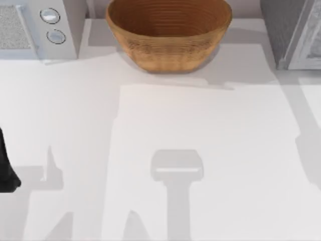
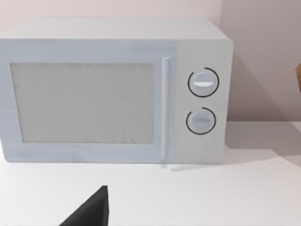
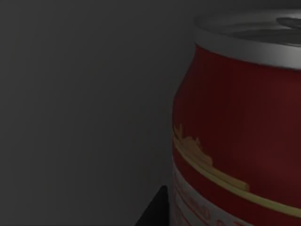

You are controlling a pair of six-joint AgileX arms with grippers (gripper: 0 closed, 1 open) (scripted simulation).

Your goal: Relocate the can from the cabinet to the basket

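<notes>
Top view. The basket (image 1: 169,31) stands at the far middle of the white table (image 1: 200,150), empty, its ribbed inner rings exposed. The white appliance with two round knobs (image 1: 37,25) occupies the far left corner; the cabinet (image 1: 293,32) occupies the far right corner, its pale, white-framed door angled toward the table. A dark part of the left arm (image 1: 6,168) sits at the table's left edge, parked. Long grey shadows fall across the pale surface.

Left wrist view. The camera faces the appliance (image 2: 113,92), with its mesh-patterned door, vertical handle and two knobs, standing on the white tabletop against a plain pale wall. A dark fingertip of the left gripper (image 2: 91,209) enters the frame; whether its fingers are parted or closed cannot be told.

Right wrist view. The can (image 3: 240,127) stands very close to the camera, upright, red-sided with a silver rim, against a dim grey wall, probably the cabinet's interior. A dark tip of the right gripper (image 3: 157,209) lies just beside the can's lower side. Whether the fingers already clasp it cannot be told. By judgement, the reach is placed for a side grasp; the can has yet to leave the cabinet.
</notes>
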